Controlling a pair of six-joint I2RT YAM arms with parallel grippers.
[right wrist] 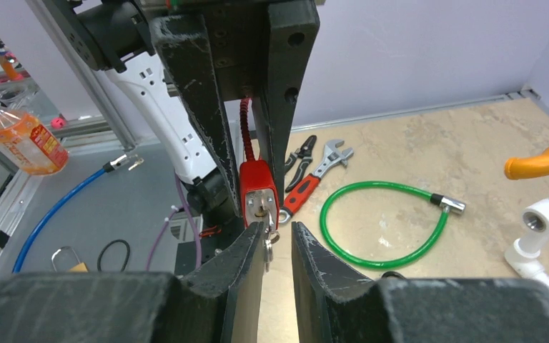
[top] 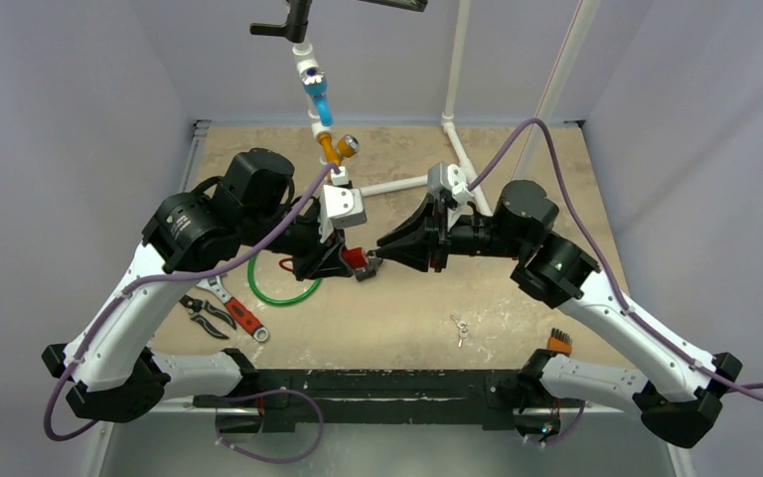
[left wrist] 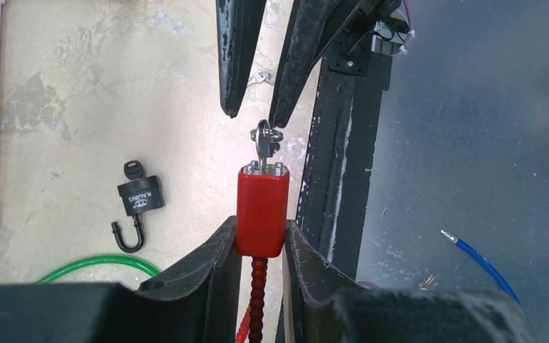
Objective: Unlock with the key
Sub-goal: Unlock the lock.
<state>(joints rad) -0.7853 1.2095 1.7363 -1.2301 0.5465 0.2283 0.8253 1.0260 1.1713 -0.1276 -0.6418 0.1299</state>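
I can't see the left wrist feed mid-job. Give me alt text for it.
The left gripper clamps a red lock, a key standing in its upper end, while the right gripper, fingers open, is poised over the key's ring. A black padlock and green cable lie on the table.

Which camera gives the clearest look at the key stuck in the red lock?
Left wrist: the key sticks out of the red lock, unobstructed. Right wrist glimpses it between fingers; overhead, it is too small.
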